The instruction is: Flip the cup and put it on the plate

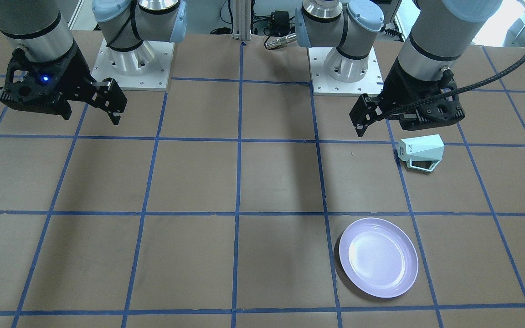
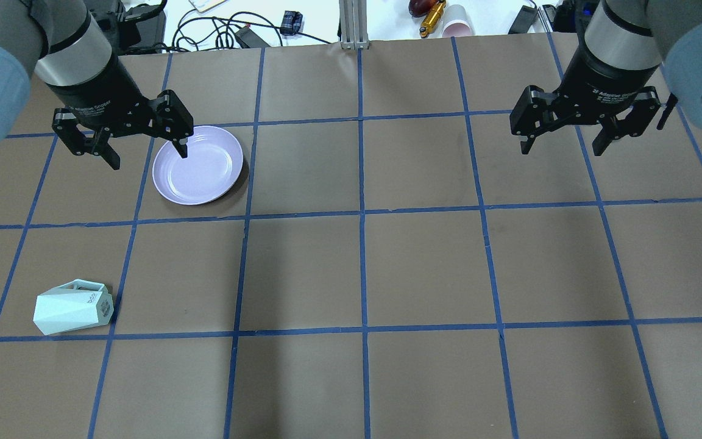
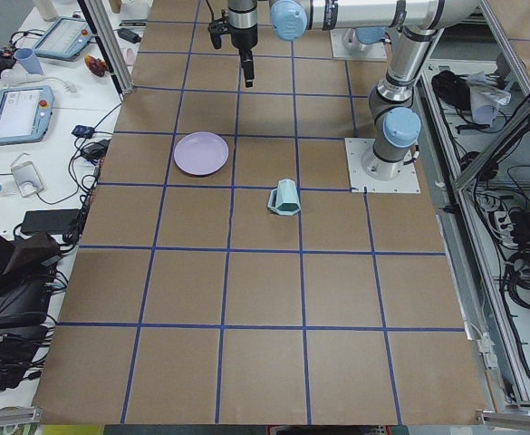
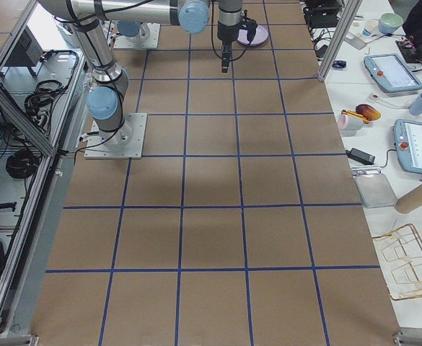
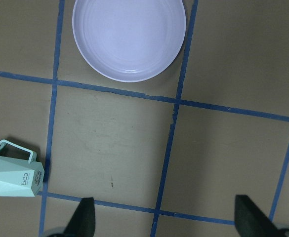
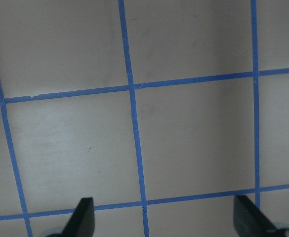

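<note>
The pale mint-green cup lies on its side on the table at the near left, its lettered base toward the centre and its handle toward the far side. It also shows in the front view and the left wrist view. The lavender plate lies flat and empty farther out, and it also shows in the front view and the left wrist view. My left gripper is open and empty, held high above the table between cup and plate. My right gripper is open and empty, high over the table's right half.
The brown table is marked with a grid of blue tape lines. Cables, a paper cup and tools lie beyond the far edge. Both arm bases stand at the robot's side of the table.
</note>
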Available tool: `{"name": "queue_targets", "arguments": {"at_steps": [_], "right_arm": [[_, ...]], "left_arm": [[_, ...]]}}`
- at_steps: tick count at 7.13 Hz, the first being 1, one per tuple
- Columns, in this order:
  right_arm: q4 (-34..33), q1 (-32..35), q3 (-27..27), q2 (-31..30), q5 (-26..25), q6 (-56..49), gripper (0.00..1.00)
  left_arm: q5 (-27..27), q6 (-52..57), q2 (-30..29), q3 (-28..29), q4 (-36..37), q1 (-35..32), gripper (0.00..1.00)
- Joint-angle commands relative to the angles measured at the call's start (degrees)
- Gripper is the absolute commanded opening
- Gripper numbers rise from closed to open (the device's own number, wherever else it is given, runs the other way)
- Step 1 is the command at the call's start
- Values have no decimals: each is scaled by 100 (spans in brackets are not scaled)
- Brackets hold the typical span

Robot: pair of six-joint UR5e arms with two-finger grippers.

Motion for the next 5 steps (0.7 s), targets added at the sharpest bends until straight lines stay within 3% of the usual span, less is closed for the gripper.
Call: {"name": "queue_targets", "arguments": {"at_steps": [1,5], "right_arm": [[0,0,0,-4,0,0,100],[0,0,0,-4,0,0,100]], "left_arm": [[-3,0,92,-123,-5,-4,100],[-65,9,92,-124,39,13,100]]}}
